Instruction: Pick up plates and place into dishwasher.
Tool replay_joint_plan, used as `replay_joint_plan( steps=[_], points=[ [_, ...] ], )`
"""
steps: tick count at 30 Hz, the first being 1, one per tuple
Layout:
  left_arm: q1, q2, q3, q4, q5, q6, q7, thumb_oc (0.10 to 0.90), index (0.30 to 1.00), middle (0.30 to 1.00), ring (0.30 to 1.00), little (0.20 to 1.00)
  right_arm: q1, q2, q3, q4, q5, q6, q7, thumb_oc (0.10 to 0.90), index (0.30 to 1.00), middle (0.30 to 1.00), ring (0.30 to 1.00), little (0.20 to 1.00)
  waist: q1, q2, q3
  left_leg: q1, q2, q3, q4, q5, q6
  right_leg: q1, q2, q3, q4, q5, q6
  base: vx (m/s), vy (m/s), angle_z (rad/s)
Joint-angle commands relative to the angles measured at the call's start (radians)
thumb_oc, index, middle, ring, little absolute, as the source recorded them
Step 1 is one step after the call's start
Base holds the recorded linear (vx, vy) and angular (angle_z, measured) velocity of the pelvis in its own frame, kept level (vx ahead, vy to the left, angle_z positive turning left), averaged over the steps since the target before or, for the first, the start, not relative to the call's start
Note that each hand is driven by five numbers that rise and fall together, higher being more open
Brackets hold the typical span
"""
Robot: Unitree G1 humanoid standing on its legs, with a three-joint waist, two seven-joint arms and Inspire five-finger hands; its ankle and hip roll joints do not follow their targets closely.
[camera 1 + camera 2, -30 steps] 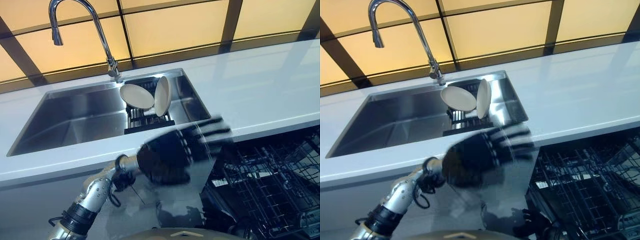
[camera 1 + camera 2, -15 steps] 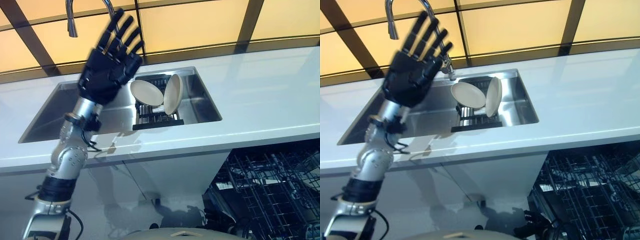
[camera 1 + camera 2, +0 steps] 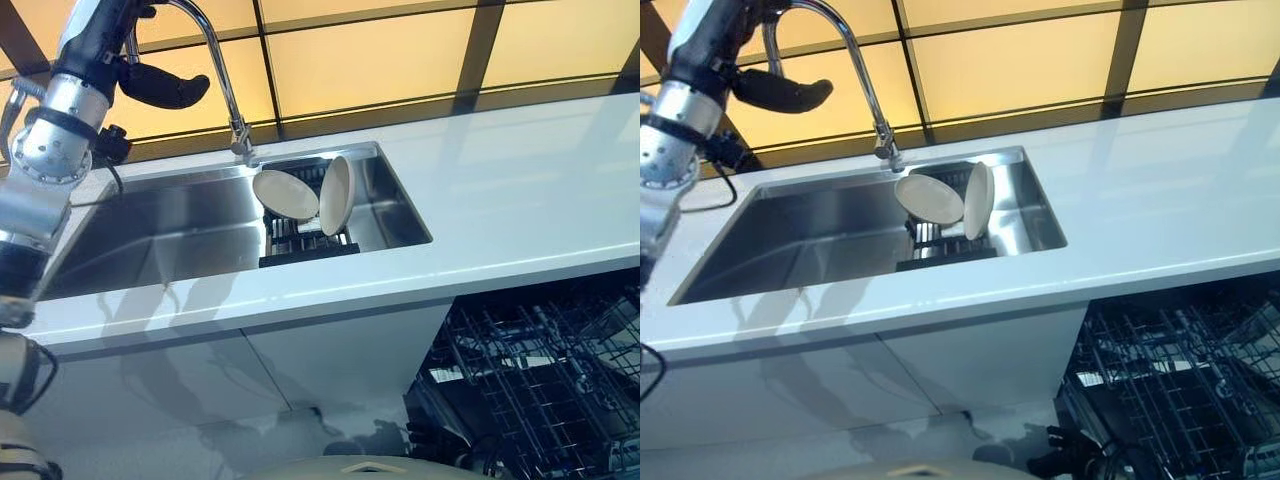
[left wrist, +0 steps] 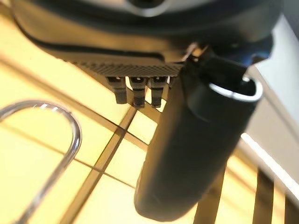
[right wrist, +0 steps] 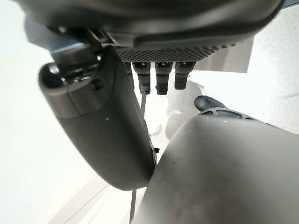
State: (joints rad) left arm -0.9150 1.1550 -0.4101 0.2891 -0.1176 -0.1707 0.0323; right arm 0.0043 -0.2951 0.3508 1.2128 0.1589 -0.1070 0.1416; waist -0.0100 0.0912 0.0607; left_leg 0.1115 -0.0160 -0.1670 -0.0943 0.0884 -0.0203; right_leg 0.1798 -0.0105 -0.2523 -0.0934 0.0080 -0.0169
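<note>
Plates, two of them, stand in the rack down in the sink, untouched. Left hand is up by the tap, fingers straight, holding nothing. Right hand is empty too. Dishwasher basket waits open, with no plates loaded.

the left hand is raised at the far left and cut off by the top edge, so just its thumb shows and its fingers cannot be read. the faucet loses the top of its arch at the same edge. the two plates hide much of the dark rack they lean in. the dishwasher rack runs off the right and near edges. in the right wrist view the right hand shows its thumb, palm edge and fingertip stubs.
</note>
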Motion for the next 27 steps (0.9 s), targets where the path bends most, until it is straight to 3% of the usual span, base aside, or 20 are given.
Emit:
replay_joint_plan(
  steps=[1,3,10,13,16,27],
  points=[
    [-0.214,0.076,-0.022,0.058,0.191,-0.137,0.024,0.8,0.9,0.9,0.9,0.9,-0.01,0.035,0.018,-0.01,0.014,-0.046,0.033,0.8,0.9,0.9,0.9,0.9,-0.021,0.014,-0.004,0.068,-0.091,0.159,0.007,-0.195,0.075,0.018,0.052,0.109,0.006,-0.101,0.024,0.0,0.0,0.0],
    [-0.263,0.103,-0.111,0.053,0.243,-0.145,0.003,0.8,0.9,0.9,0.9,0.9,0.001,0.028,0.008,-0.005,0.006,-0.059,0.036,0.8,0.9,0.9,0.9,0.9,-0.031,0.019,0.001,0.07,-0.091,0.167,0.007,-0.196,0.075,0.017,0.051,0.114,0.006,-0.097,0.029,0.01,0.004,-0.02],
    [-0.242,0.106,-0.173,0.087,0.283,-0.148,-0.083,0.8,0.9,0.9,0.9,0.9,0.023,0.014,-0.01,-0.015,-0.015,-0.065,0.036,0.8,0.9,0.9,0.9,0.9,-0.053,0.027,0.012,0.074,-0.091,0.182,0.007,-0.197,0.076,0.014,0.051,0.129,0.006,-0.088,0.038,0.01,0.016,-0.07],
    [-0.216,0.09,-0.179,0.12,0.264,-0.139,-0.14,0.8,0.9,0.9,0.9,0.9,0.028,0.007,-0.016,-0.019,-0.021,-0.062,0.038,0.8,0.9,0.9,0.9,0.9,-0.062,0.027,0.018,0.073,-0.09,0.189,0.007,-0.196,0.076,0.011,0.051,0.135,0.006,-0.085,0.041,0.01,0.022,-0.1],
    [-0.163,0.049,-0.147,0.147,0.229,-0.07,-0.172,0.8,0.9,0.9,0.9,0.9,0.033,0.006,-0.019,-0.022,-0.02,-0.064,0.034,0.8,0.9,0.9,0.9,0.9,-0.069,0.025,0.024,0.072,-0.09,0.193,0.007,-0.196,0.076,0.009,0.052,0.14,0.006,-0.083,0.043,0.01,0.019,-0.06],
    [-0.079,-0.021,-0.119,0.3,0.34,-0.078,-0.118,0.8,0.9,0.9,0.9,0.9,0.048,-0.009,-0.031,-0.047,-0.031,-0.045,0.026,0.8,0.9,0.9,0.9,0.9,-0.095,0.023,0.045,0.064,-0.086,0.218,0.007,-0.195,0.077,-0.006,0.053,0.157,0.006,-0.077,0.043,0.01,0.01,-0.03]
  ],
)
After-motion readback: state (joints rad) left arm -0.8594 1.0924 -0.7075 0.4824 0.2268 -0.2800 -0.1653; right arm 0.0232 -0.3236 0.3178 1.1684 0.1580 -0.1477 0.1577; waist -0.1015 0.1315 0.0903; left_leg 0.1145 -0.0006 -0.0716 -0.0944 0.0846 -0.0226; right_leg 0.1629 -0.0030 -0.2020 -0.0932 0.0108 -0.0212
